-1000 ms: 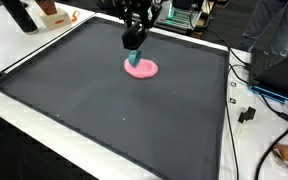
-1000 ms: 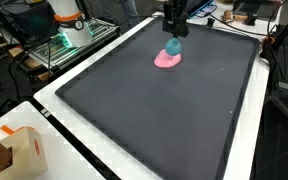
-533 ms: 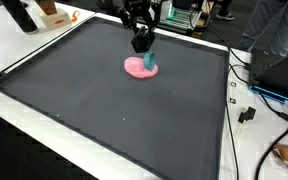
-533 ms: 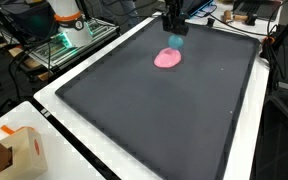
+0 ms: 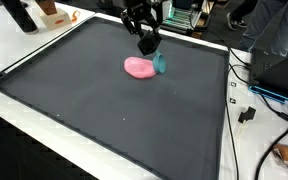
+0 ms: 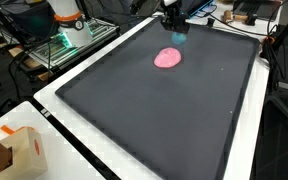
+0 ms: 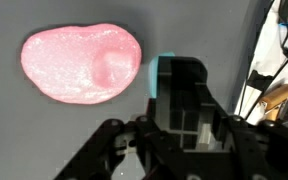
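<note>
gripper: the gripper (image 5: 149, 48) is in the upper middle of the frame in both exterior views (image 6: 174, 22). In the wrist view (image 7: 184, 75) it comes up from the bottom edge, right of centre.
fingers: half open, stopped on the teal cup (image 7: 162, 75). The dark fingers (image 7: 189, 95) cover most of it, and only a strip shows at their left side.
teal cup: it hangs at the fingertips in an exterior view (image 5: 160, 63), just right of the pink blob (image 5: 138, 67). In an exterior view (image 6: 178, 36) it sits above the blob in the frame. Can't tell whether its underside touches the mat.
pink blob: flat, rounded and glittery, with a shallow dent near its right end in the wrist view (image 7: 81, 63). It lies on the mat in the upper left of that frame, with nothing on top of it. In an exterior view (image 6: 168, 58) it is just below the gripper.
cup vs blob: just beside each other, with a thin dark gap between them in the wrist view.
mat: the black mat (image 5: 104, 120) fills most of both exterior views (image 6: 154, 120) and has a raised edge.
table: a white table (image 5: 24, 40) shows around the mat.
box: a cardboard box (image 6: 14, 150) is at the lower left of the frame, well apart from the gripper.
cables: some cables (image 5: 246, 112) lie at the right edge, off the mat.
</note>
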Tool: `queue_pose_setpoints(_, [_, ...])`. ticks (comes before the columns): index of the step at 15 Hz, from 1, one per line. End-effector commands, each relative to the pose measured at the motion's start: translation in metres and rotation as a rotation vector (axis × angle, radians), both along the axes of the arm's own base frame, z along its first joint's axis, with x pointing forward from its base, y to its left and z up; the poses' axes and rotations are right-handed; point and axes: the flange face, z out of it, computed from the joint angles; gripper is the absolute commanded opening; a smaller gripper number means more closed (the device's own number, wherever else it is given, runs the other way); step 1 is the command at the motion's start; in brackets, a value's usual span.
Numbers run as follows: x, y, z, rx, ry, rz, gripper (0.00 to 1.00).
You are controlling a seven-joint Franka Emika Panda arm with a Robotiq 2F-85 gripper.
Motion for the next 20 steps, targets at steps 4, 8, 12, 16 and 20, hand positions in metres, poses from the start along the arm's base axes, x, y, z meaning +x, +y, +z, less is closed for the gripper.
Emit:
queue_pose_setpoints(4, [-0.004,0.004,-0.021,0.092,-0.016,0.001,0.26])
queue_pose_setpoints(8, [-0.005,0.004,-0.033,0.11,-0.011,0.006,0.26])
queue_pose_setpoints(12, [-0.006,0.003,-0.039,0.126,-0.024,0.003,0.26])
queue_pose_setpoints(16, [-0.007,0.002,-0.043,0.143,-0.033,-0.003,0.26])
queue_pose_setpoints(20, [-0.007,0.002,-0.047,0.156,-0.042,-0.003,0.26])
